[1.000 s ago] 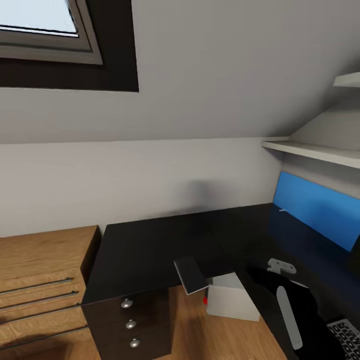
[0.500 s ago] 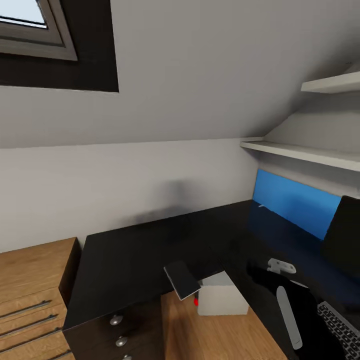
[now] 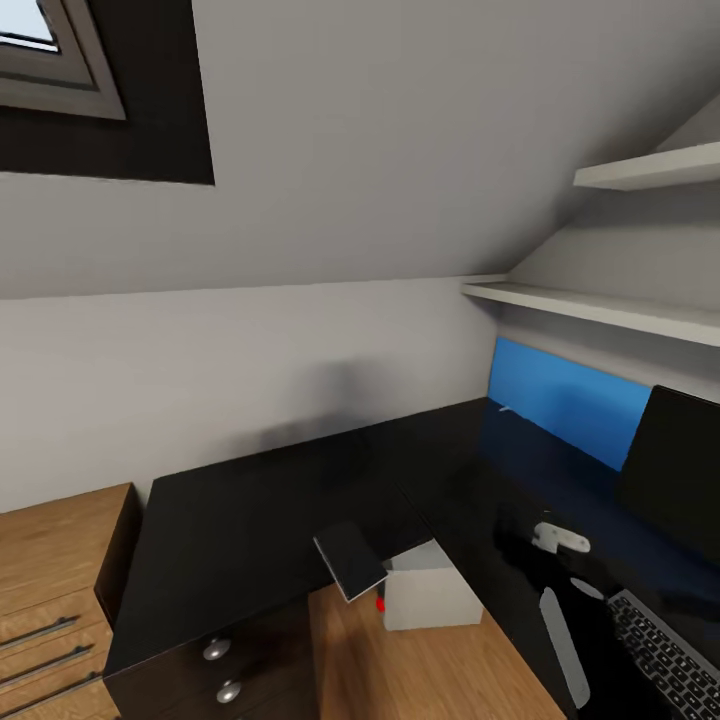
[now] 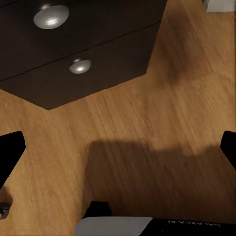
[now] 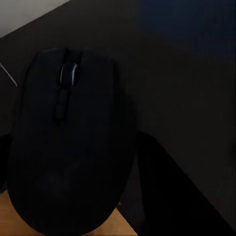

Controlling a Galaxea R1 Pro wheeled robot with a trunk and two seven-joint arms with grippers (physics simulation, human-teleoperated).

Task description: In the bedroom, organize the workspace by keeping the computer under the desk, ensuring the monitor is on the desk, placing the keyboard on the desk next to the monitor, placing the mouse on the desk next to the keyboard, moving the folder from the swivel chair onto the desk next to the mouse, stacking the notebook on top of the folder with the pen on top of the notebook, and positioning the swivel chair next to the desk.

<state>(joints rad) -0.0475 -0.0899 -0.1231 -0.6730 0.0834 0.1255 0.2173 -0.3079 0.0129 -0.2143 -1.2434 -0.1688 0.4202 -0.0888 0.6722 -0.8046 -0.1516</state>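
Nearest, in right wrist view: mouse point(image 5: 73, 142) very close to lens, rounded black shell, scroll wheel point(image 5: 68, 73) on top. Right end effector point(image 5: 76, 162) seems pinching the mouse at its two sides, dark finger shapes just beside it; black on black, so judged, not sure. Below it the tabletop point(image 5: 172, 73) edge, a bit of wood floor at corner.

Handling, as judgement: mouse light, stiff, smooth plastic, so prob. slippery in the pads. Best to hold at the flat sides near the middle, not at the curved top or the buttons. Little risk of damage if set down low.

Left end effector point(image 4: 118, 152): fingers spread wide, nothing between, hanging over wood floor point(image 4: 147, 123) near the drawer unit point(image 4: 98, 73).

Head view, a bit farther: keyboard point(image 3: 665, 665) on tabletop at right, monitor point(image 3: 670, 470) upright behind it. Computer point(image 3: 430, 598) on floor under the desk, red light at its corner. Notebook point(image 3: 350, 560) at inner corner of tabletop, part of it over the edge; could slip off, thin and light.

Containers: drawer unit w/ round knobs point(image 3: 217, 649), drawers closed, content not visible. Wood chest of drawers point(image 3: 50, 600) at left, closed too.

Far: blue wall panel point(image 3: 565, 400), wall shelves point(image 3: 600, 305), roof window point(image 3: 60, 60).
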